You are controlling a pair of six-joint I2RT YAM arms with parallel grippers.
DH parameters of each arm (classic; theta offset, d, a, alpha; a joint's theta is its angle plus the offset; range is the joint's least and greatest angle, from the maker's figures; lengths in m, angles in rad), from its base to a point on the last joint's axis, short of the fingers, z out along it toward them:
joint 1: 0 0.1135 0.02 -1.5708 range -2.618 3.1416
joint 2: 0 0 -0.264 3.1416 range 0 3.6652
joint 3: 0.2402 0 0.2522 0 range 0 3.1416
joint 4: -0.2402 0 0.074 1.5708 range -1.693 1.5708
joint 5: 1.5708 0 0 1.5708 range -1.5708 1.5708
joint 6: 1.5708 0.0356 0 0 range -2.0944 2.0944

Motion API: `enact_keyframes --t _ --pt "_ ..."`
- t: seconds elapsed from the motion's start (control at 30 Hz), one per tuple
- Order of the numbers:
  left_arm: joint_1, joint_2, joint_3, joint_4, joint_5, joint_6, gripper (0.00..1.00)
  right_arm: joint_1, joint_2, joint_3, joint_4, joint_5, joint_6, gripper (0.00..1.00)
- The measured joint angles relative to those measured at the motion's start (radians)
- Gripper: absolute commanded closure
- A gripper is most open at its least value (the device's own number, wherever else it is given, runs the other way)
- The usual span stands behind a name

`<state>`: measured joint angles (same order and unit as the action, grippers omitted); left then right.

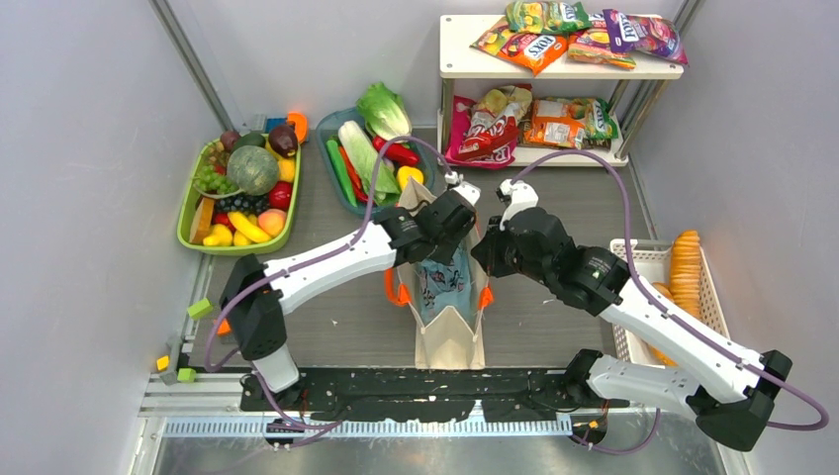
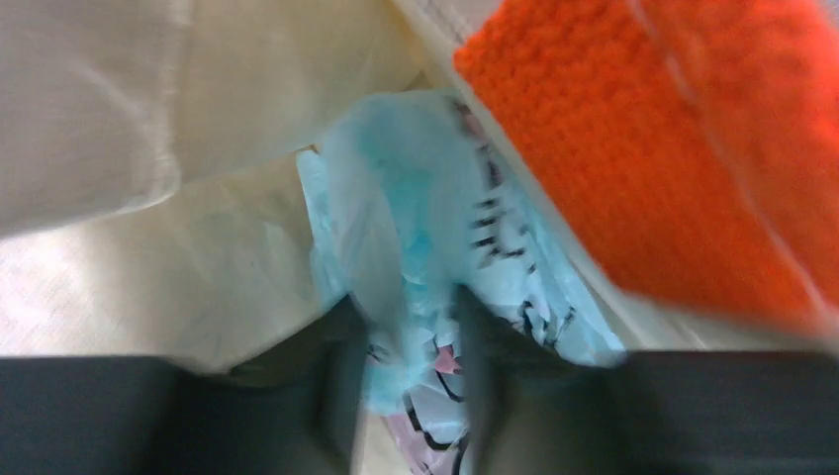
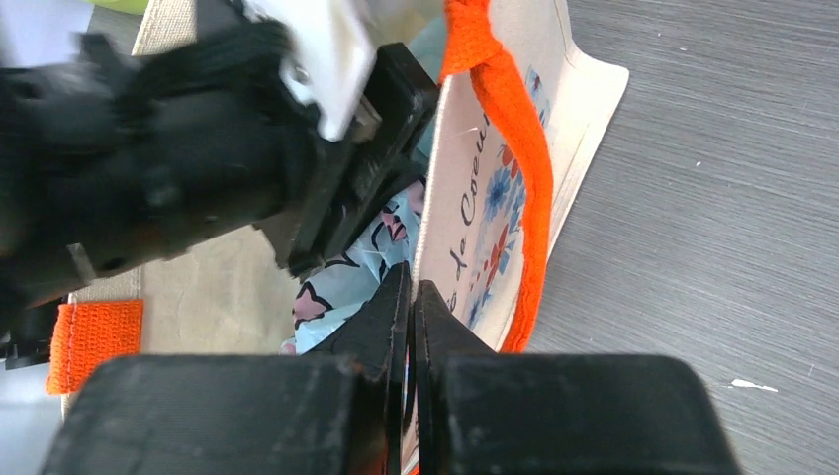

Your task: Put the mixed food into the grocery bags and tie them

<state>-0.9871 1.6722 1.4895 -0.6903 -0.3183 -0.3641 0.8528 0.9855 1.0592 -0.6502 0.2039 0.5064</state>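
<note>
The beige canvas tote [image 1: 450, 341] with orange handles [image 3: 519, 168] stands in the middle of the table. The light-blue plastic bag [image 1: 443, 282] sits inside it. My left gripper [image 1: 450, 233] reaches down into the tote. In the blurred left wrist view its fingers [image 2: 336, 376] stand apart with a fold of the blue bag [image 2: 416, 198] between them. My right gripper [image 3: 411, 287] is shut on the tote's right rim [image 3: 475, 218], next to the handle. Snack packets [image 1: 534, 45] lie on the shelf. Toy vegetables [image 1: 371, 148] and toy fruit [image 1: 242, 183] lie in two green trays.
A white two-level shelf [image 1: 455, 59] stands at the back right, with more packets [image 1: 554, 119] on its lower level. A white mesh basket [image 1: 633, 257] of long bread loaves sits at the right. Grey walls close in both sides.
</note>
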Motion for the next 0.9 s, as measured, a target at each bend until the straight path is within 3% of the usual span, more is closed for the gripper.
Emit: enact_keyframes --t 0.03,0.07,0.23,0.4,0.6,0.73,0.9 --pt "0.0 0.019 0.002 -0.005 -0.008 -0.005 0.98 0.0 -0.003 -0.003 0.001 0.001 0.001 0.95" --pt "0.0 0.034 0.002 -0.016 -0.015 -0.007 1.0 0.0 -0.008 -0.006 0.002 0.002 0.002 0.95" --pt "-0.002 0.03 0.002 -0.063 -0.031 0.002 1.0 0.0 -0.039 -0.025 0.002 0.025 0.009 0.95" --pt "-0.002 -0.077 0.03 -0.104 0.012 0.01 1.0 0.0 -0.068 -0.054 -0.002 0.08 0.02 0.95" --pt "0.014 -0.243 0.239 -0.2 0.045 0.037 1.0 0.0 -0.074 -0.074 -0.002 0.131 0.027 0.95" --pt "0.133 -0.346 0.381 -0.255 0.06 0.04 1.0 0.0 -0.074 -0.074 -0.002 0.144 0.027 0.95" --pt "0.378 -0.492 0.414 -0.33 0.02 0.045 1.0 -0.002 -0.079 -0.074 -0.009 0.158 0.028 0.95"
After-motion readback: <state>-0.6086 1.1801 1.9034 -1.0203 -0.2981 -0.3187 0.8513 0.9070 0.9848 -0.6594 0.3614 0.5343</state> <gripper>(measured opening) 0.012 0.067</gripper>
